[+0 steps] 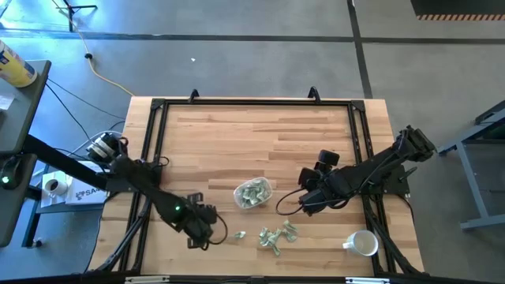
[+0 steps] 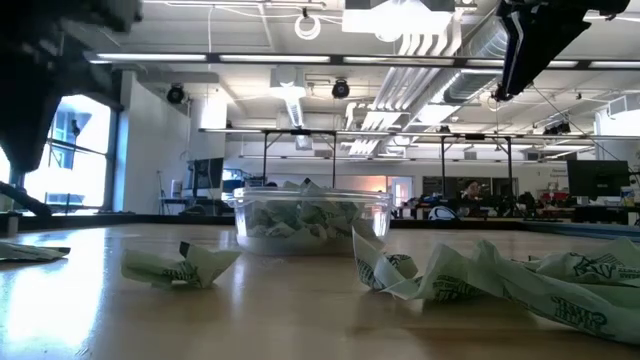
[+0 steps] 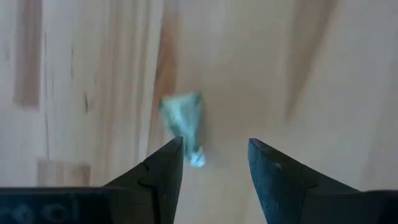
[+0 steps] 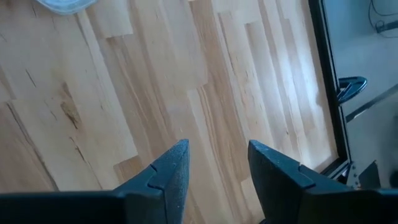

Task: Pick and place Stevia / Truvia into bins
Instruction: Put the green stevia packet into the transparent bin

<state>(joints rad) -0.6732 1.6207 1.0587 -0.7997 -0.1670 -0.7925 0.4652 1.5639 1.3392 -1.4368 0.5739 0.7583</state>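
Several pale green and white Stevia packets lie in a loose pile [image 1: 278, 237] [image 2: 500, 280] near the table's near edge. A single packet [image 1: 239, 234] [image 2: 180, 265] [image 3: 183, 121] lies crumpled to the left of the pile. The clear tub [image 1: 252, 192] [image 2: 310, 218] stands behind them and holds several packets. My left gripper [image 1: 209, 229] [image 3: 214, 155] is open and hovers just left of the single packet, touching nothing. My right gripper [image 1: 304, 207] [image 4: 217, 155] is open above bare wood, to the right of the tub.
A white mug [image 1: 361, 243] stands upright near the table's near right corner. A black frame [image 1: 252, 102] runs around the wooden top. Bare wood spreads across the far half of the table. The tub's rim [image 4: 62, 5] shows at the edge of the right wrist view.
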